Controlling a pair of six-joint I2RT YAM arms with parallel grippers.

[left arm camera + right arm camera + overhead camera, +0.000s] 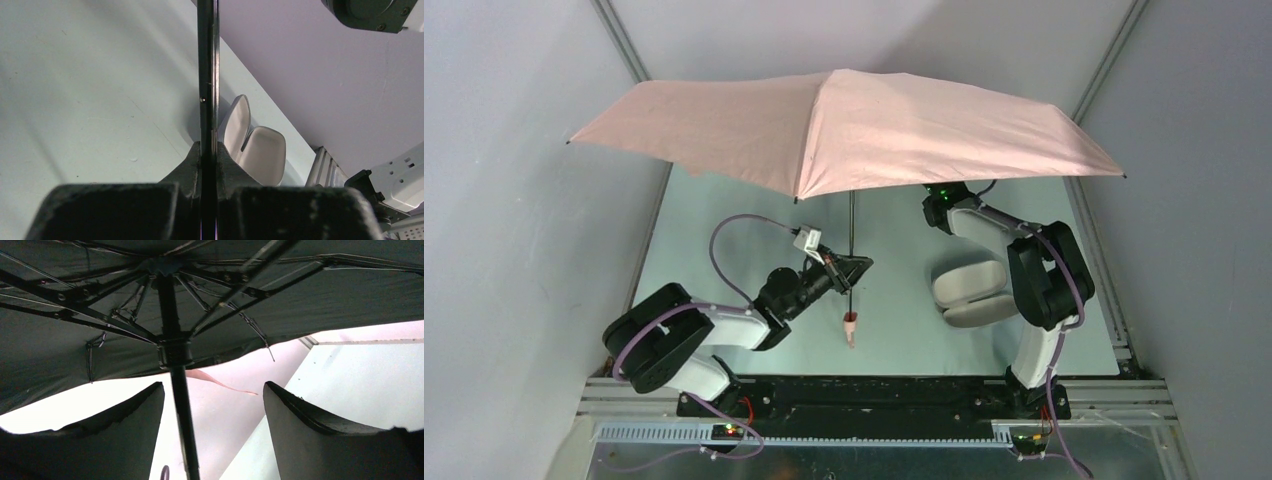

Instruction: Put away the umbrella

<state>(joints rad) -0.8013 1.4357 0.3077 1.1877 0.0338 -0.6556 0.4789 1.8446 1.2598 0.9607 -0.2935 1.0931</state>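
**Figure: Open umbrella steadied on its shaft, runner not yet released**

The umbrella stands fully open over the middle of the desk. Its salmon canopy covers the far edge and reaches past both side edges. The thin shaft drops to the small pink handle, which hangs near the middle of the near edge; whether it touches the surface cannot be told.

The left gripper is closed tight on the shaft a little above the handle. In the left wrist view both pads press the metal rod with no gap. The right gripper is under the canopy with its jaws spread wide and holding nothing. The shaft passes between its fingers, closer to one of them, just below the runner where the ribs meet. A pale grey hard case lies open toward the right edge, well apart from the handle.

Step in hand, as judged: collapsing the canopy, with one arm acting as the anchor and the other placed at the sliding collar. The next move calls for the right jaws to close on the runner and draw it down the shaft while the left grip holds firm. The spread ribs may resist or catch.
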